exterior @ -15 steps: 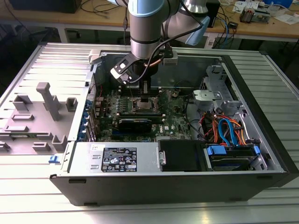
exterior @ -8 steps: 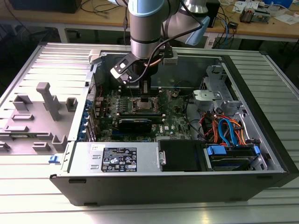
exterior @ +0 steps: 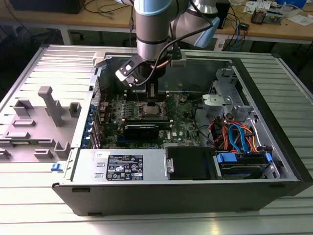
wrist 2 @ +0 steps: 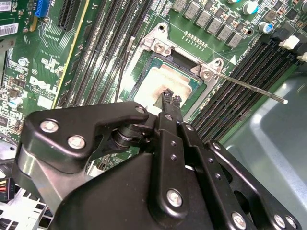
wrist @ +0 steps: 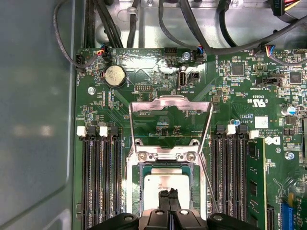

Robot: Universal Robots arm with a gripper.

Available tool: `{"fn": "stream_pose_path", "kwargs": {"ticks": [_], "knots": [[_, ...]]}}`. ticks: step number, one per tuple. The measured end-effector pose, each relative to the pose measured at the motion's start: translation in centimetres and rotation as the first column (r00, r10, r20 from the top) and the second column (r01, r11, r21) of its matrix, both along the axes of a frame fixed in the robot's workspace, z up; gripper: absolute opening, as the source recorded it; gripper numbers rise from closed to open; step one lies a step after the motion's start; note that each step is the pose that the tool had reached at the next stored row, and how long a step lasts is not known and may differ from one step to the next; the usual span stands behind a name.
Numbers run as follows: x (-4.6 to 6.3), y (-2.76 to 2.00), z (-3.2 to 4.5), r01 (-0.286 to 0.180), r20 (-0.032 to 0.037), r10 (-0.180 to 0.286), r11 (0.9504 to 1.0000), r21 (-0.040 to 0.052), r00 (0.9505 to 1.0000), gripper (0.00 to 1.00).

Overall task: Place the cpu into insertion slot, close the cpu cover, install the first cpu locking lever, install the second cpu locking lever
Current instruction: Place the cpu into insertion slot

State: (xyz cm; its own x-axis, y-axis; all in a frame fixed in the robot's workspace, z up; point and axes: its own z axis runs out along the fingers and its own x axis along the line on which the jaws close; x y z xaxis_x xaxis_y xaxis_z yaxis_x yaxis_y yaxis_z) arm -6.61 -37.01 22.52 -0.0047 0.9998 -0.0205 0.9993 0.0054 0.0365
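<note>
The claw [wrist 2: 171, 97] is clenched, tips together on nothing, poised over the cpu [wrist: 156, 184], which lies flat in its socket. The cpu cover [wrist: 171, 101] stands swung open at the socket's edge. In the exterior view, blue cables [exterior: 239, 139] lie at 3 o'clock from the socket. A grey fixture [exterior: 49, 105] stands on the bench [exterior: 29, 215] at 9 o'clock.

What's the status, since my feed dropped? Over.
Gripper shut, tips just above the cpu. Cpu lies in socket. Cpu cover hinged open. Locking lever unlatched beside socket.
</note>
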Motion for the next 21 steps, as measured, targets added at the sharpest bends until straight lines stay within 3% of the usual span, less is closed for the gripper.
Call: {"fn": "stream_pose_path", "kwargs": {"ticks": [21], "knots": [[0.0, 0.0, 0.67, 0.0, 0.0001, 0.0, 1.0, 0.0003, 1.0, 0.12]]}}
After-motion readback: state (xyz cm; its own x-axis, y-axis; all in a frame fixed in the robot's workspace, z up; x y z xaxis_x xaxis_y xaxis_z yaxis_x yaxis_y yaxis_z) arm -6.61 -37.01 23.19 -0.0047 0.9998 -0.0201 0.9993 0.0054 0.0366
